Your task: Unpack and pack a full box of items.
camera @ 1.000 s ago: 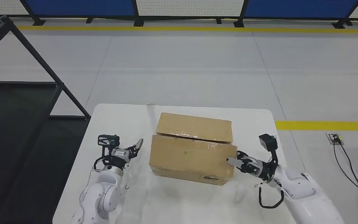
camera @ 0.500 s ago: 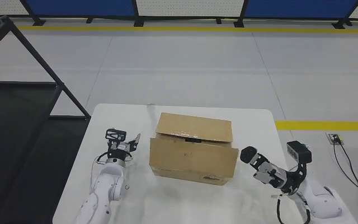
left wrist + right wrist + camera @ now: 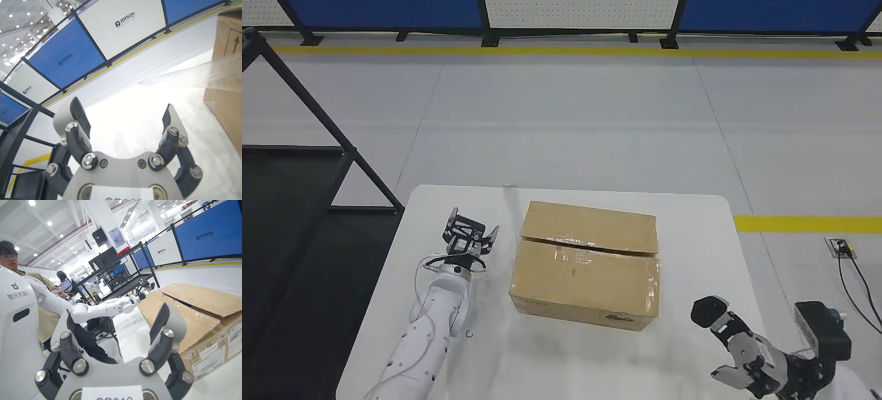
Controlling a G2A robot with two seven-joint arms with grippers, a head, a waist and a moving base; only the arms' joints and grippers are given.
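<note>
Your box (image 3: 585, 265) sits mid-counter (image 3: 682, 215) with its 2 top flaps lying shut, so I judge unpacking not yet begun. The left gripper (image 3: 470, 236) hangs just beside it, the right gripper (image 3: 720, 342) well apart, both with jaws apart. Next you need to catch a flap edge and lift.

Our left arm (image 3: 432, 325) lies stretched forward, the left gripper (image 3: 473, 228) with its 2 fingers spread wide. Our right gripper (image 3: 720, 343) sits tucked back, jaws likewise parted.
</note>
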